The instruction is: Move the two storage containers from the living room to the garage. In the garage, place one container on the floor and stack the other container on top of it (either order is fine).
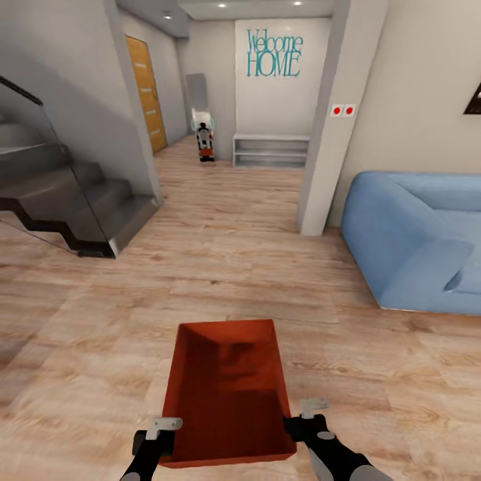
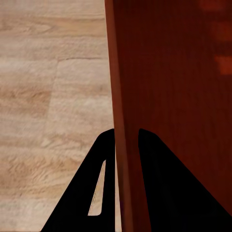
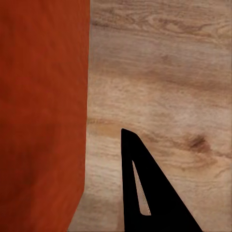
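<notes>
Pointing lengthwise ahead: storage container [image 1: 227, 394]

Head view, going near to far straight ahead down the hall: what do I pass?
Storage container held between both grippers → bare wood-plank floor → low grey shelf → wall with "Welcome HOME" lettering.

Sofa [image 1: 414, 240] cut by edge; distant figure [image 1: 204, 139] indistinct.
</notes>
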`<state>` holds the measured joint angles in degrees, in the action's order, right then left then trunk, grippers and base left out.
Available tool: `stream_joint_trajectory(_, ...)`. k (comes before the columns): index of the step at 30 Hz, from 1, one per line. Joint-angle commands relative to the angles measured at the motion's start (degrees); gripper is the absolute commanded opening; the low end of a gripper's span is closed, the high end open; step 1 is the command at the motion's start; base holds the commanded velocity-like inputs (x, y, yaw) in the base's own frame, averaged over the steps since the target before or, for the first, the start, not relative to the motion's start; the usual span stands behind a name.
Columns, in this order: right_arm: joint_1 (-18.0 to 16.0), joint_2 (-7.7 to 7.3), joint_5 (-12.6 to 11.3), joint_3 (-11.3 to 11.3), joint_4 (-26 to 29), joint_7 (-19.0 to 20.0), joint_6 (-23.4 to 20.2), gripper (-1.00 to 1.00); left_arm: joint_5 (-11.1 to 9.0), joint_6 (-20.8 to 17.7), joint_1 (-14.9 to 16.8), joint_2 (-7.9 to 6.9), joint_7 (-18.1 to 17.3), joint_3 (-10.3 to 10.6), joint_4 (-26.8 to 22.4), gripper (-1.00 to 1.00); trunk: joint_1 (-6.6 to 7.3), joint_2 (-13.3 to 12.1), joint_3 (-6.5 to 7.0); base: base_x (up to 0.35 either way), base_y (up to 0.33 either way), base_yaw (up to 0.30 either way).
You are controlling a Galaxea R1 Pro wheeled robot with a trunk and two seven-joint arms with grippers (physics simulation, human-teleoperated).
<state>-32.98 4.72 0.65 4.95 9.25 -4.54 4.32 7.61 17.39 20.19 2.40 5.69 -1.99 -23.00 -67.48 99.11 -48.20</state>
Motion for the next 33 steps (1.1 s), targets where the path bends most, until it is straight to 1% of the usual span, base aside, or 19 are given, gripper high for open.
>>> stream_joint_trajectory(1,-0.1,-0.24,0.3,-0.3,0.0,-0.7,0.2,-1.0,0.0,0.3,0.0,-0.03,0.9,-0.7,0.1,-1.0,-0.03,0.0,-0.04,0.347,0.0,0.065)
stream_joint_trajectory(19,-0.1,-0.24,0.3,-0.3,0.0,-0.7,0.2,-1.0,0.0,0.2,0.0,-0.03,0.9,-0.7,0.1,-1.0,-0.03,0.0,-0.04,0.347,0.0,0.014)
stream_joint_trajectory(33,-0.1,-0.24,0.3,-0.3,0.0,-0.7,0.2,-1.0,0.0,0.2,0.0,-0.03,0.8,-0.7,0.1,-1.0,-0.03,0.0,-0.04,0.347,0.0,0.235)
